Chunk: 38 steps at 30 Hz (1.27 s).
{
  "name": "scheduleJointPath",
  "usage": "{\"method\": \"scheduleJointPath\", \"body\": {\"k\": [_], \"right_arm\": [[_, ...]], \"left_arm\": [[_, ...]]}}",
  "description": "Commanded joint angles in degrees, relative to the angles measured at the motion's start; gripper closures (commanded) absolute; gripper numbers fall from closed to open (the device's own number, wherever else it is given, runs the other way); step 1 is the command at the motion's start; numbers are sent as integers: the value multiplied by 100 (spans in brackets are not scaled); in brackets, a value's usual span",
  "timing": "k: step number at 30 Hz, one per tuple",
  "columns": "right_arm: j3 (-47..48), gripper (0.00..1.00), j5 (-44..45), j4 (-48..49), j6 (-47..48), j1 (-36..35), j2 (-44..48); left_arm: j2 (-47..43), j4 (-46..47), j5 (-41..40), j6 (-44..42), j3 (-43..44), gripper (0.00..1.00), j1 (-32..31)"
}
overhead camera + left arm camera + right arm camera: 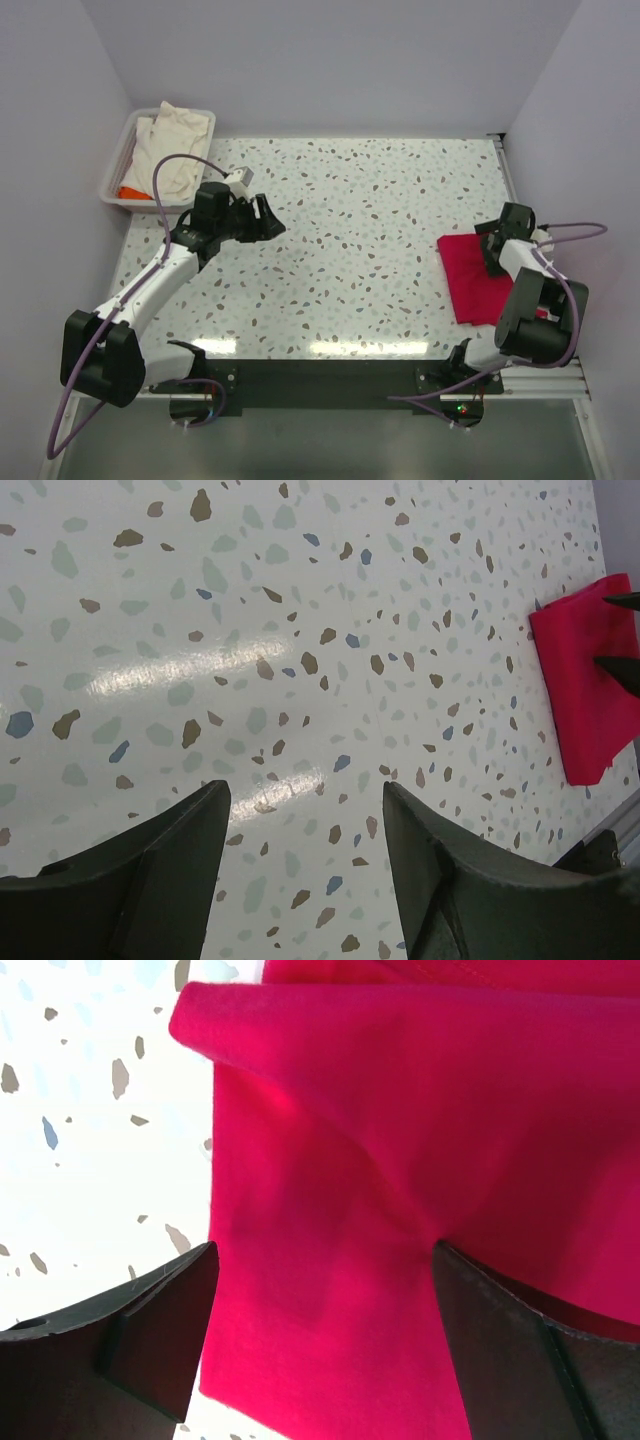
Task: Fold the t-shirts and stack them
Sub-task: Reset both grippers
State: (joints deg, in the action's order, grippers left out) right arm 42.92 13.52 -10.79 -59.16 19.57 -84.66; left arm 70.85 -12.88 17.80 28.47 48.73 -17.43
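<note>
The crimson-red t-shirt point(477, 279) lies folded at the table's right edge; it also shows in the left wrist view point(588, 685) and fills the right wrist view point(420, 1160). My right gripper point(493, 247) hovers open just over it, jaws spread above the cloth, holding nothing point(320, 1290). The cream-white t-shirt point(175, 145) lies crumpled in the white tray point(113, 176) at the far left, with a glimpse of orange fabric point(131, 191) under it. My left gripper point(264, 218) is open and empty above bare table point(305, 800), right of the tray.
The speckled tabletop point(360, 230) spans between the arms. Lilac walls close in the back and both sides. A metal rail point(510, 170) runs along the table's right edge beside the red shirt.
</note>
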Motion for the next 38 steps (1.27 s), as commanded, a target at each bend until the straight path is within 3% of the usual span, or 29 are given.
{"method": "scheduleJointPath", "body": {"k": [1, 4, 10, 19, 26, 38], "right_arm": [[418, 9, 159, -686, 246, -163, 520], [1007, 5, 388, -1372, 615, -585, 889], [1921, 1, 529, -1830, 1275, -2605, 1163], [2177, 1, 398, -1321, 2021, -5602, 1013], [1782, 1, 54, -812, 2338, -6062, 1539], [1527, 1, 239, -723, 2628, -6150, 1690]], "left_arm": [[-141, 234, 4, 62, 224, 32, -6], [-142, 277, 4, 150, 277, 32, -6], [-80, 225, -127, 256, 514, 32, -6], [-264, -100, -1102, -157, 682, 32, -295], [-493, -320, -1911, -816, 524, 32, -656], [-660, -311, -1921, -931, 444, 32, -665]]}}
